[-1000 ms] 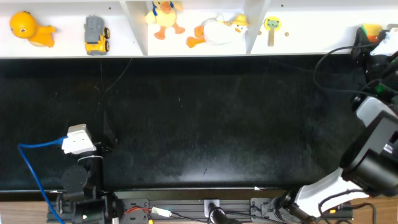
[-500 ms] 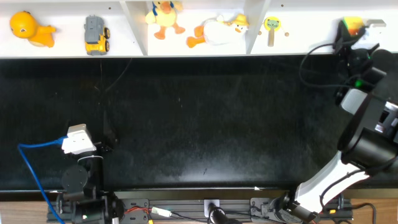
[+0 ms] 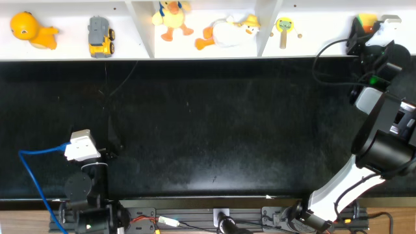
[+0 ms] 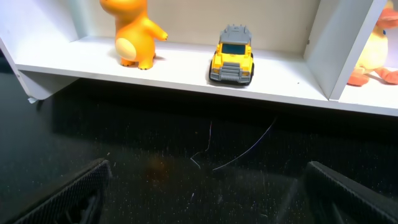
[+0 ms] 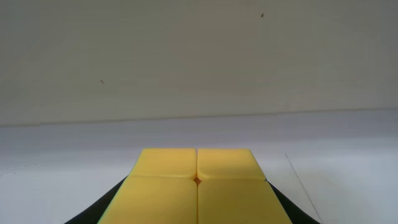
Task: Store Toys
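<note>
The right gripper (image 3: 366, 31) is clamping a yellow block toy (image 5: 198, 186) at the white shelf's (image 5: 186, 62) right end, its seamed end facing the back wall; I cannot tell its long axis. The left gripper (image 4: 205, 193) is hanging wide open above the black mat (image 4: 186, 143).

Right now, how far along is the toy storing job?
Done: five toys sit on the shelf, from the orange dinosaur to the small green toy. In hand: the right end effector holds a yellow toy at the rightmost compartment. Left: setting it down and letting go.
</note>
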Tool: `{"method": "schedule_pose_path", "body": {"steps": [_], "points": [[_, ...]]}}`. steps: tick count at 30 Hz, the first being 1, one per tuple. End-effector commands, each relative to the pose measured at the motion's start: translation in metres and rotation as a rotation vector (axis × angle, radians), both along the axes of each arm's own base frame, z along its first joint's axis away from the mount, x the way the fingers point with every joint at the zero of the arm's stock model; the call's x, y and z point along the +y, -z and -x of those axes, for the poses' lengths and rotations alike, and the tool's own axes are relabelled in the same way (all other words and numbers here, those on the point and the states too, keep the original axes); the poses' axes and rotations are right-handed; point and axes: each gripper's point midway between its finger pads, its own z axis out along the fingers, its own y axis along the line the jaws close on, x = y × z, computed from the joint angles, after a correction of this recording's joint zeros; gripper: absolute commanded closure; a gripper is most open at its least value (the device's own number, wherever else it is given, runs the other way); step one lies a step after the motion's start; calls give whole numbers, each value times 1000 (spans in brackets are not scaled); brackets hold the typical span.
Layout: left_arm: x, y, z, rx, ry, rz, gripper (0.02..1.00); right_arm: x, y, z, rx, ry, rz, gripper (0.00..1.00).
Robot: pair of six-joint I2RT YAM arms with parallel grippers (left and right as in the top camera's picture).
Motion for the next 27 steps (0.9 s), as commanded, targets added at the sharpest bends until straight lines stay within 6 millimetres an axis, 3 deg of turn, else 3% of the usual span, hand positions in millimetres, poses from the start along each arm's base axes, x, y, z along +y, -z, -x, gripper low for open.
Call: {"method": "schedule_pose_path", "body": {"steps": [1,5,6,7,8,15,20,23,27], "points": [[0,0,0,-1,0,-23,20,-6,-4,-4,-12,13,-11,601],[0,0,0,-1,0,-23,20,-3,-4,-4,-10,-4,-16,426],[0,0,0,-1,0,-23,20,-3,-4,-4,-10,-4,-16,323],[0,0,0,-1,0,-23,20,-3,-4,-4,-10,-4,-16,126],[0,0,0,-1,0,-23,20,-3,-4,-4,-10,-4,-16,7],[0,0,0,-1,0,-23,20,-3,3,0,48,16,-153,3],[0,0,0,-1,0,-23,20,-12,16,20,230,134,-232,5],[0,0,0,-1,0,-23,20,-14,4,37,297,189,-213,5],[0,0,0,-1,0,-23,20,-2,-24,62,360,185,-205,7]]}}
